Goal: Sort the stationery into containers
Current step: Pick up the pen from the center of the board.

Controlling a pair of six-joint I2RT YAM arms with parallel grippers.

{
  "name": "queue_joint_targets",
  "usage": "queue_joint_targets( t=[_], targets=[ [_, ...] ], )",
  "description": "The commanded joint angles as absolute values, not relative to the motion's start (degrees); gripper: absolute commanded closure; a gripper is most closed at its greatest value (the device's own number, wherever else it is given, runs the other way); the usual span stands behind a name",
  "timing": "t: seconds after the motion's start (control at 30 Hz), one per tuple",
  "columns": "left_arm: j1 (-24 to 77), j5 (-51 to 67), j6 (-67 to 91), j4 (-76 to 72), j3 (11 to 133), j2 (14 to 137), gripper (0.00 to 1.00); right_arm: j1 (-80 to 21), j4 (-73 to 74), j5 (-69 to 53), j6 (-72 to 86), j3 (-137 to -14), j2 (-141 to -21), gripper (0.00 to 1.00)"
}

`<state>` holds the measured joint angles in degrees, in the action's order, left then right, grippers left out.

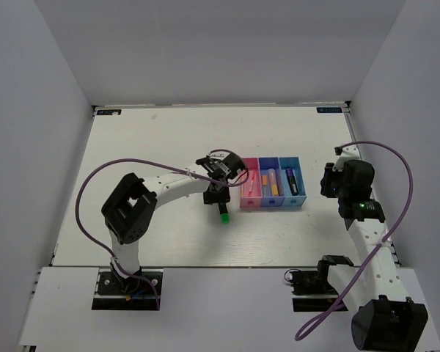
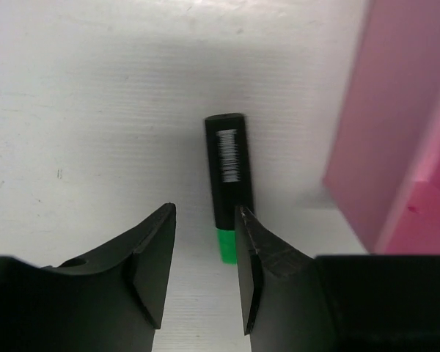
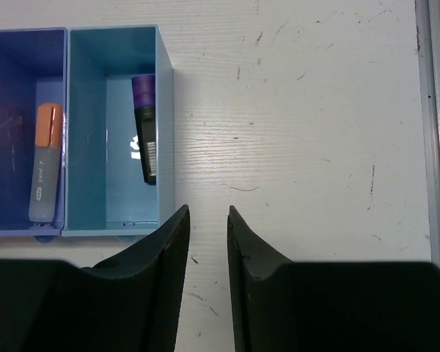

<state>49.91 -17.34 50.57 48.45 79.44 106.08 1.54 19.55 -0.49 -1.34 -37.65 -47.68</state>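
Note:
A black marker with a green cap point(image 2: 229, 176) lies on the table just left of the pink bin point(image 2: 396, 139). My left gripper point(image 2: 205, 209) hangs open over its capped end; the cap shows beside the right-hand finger and nothing is clamped. From above, the green cap point(image 1: 224, 217) pokes out below the left gripper point(image 1: 218, 199). The containers sit in a row: pink point(image 1: 246, 198), dark blue point(image 1: 268, 199), light blue point(image 1: 297, 196). A purple-capped black marker point(image 3: 144, 132) lies in the light blue bin point(image 3: 103, 183) and a grey-orange marker point(image 3: 45, 172) in the dark blue bin point(image 3: 7, 88). My right gripper point(image 3: 207, 210) stands open and empty, right of the bins.
White walls enclose the table on three sides. A metal edge strip point(image 3: 434, 132) runs along the table's right side, near the right arm point(image 1: 356, 194). Purple cables loop over both arms.

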Motion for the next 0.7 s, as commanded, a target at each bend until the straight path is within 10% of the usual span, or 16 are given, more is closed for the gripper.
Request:
queue_joint_targets(
  t=[0.0,0.67],
  targets=[
    [49.1,-16.8,52.0,47.3,77.7,105.2,0.51,2.3,18.7,-1.4,-1.1,-38.8,-47.7,0.69],
    [49.3,-12.5,53.9,43.2,77.0,111.6,0.48,3.4,18.8,-3.2,-0.6,-38.6,-47.2,0.68]
  ],
)
